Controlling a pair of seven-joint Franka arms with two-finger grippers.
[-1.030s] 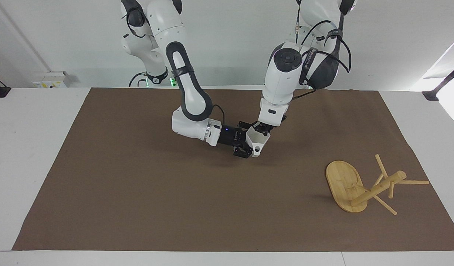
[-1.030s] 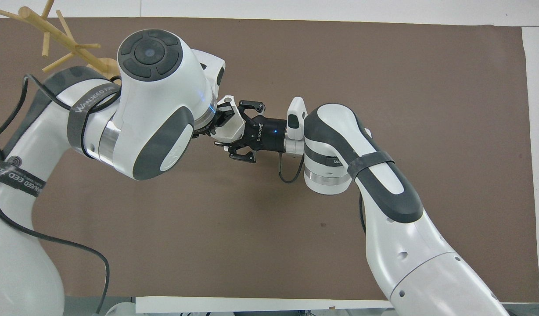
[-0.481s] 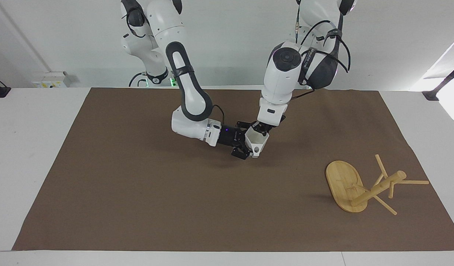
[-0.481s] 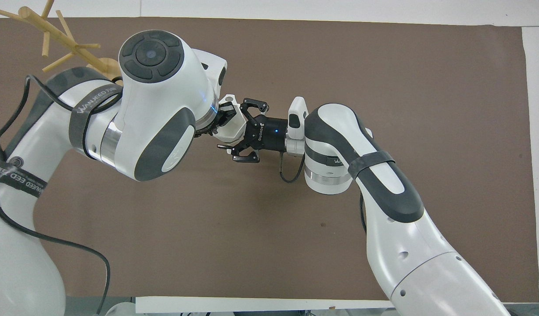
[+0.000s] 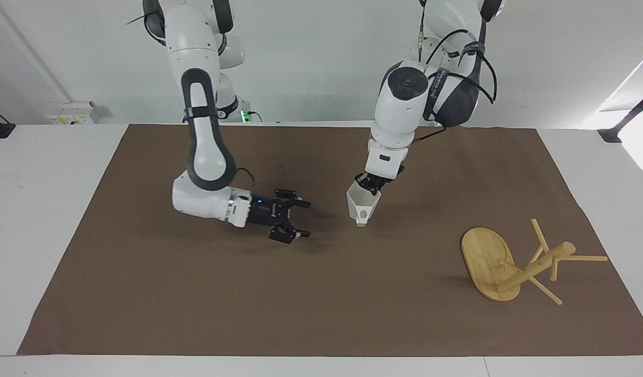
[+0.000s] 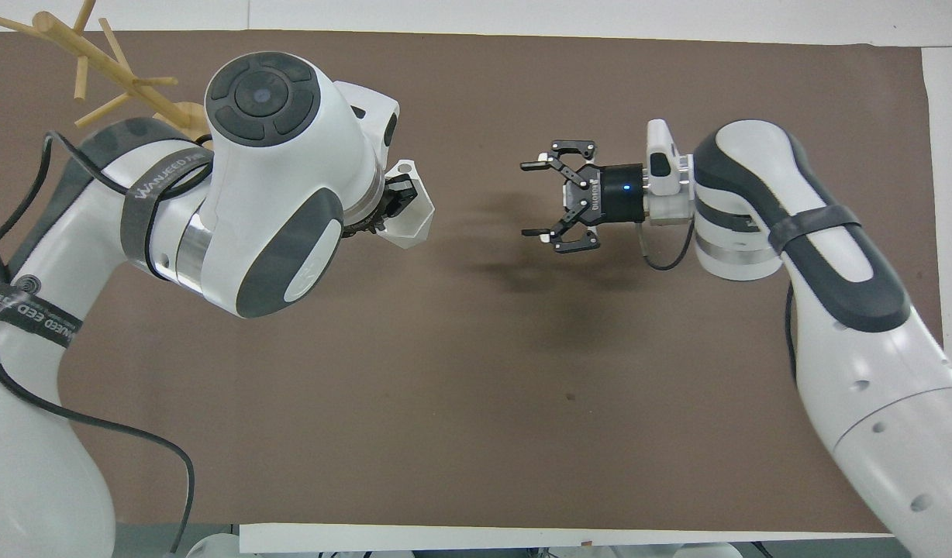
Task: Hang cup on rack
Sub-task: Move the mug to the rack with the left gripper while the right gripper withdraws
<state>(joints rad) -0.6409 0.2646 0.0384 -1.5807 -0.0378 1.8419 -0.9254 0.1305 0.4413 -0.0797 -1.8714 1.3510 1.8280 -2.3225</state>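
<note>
Two claws: my left claw [image 5: 370, 184] pinches the cup [image 5: 362, 204] over the counter [image 5: 196, 293]; my right claw [image 5: 300, 220], at its three o'clock, is spread.

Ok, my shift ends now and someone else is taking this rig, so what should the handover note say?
Left gripper: shut on the cup, holding it by the rim in the air over the brown mat, handle hanging lowest.
Right gripper: open, holding nothing, over the mat beside the cup, apart from it.
Rack: toward the left arm's end of the table, standing upright, post up, base flat on the mat.
Done: cup is picked up, in the left gripper alone.
Left: hang the cup on a peg by its handle.
</note>
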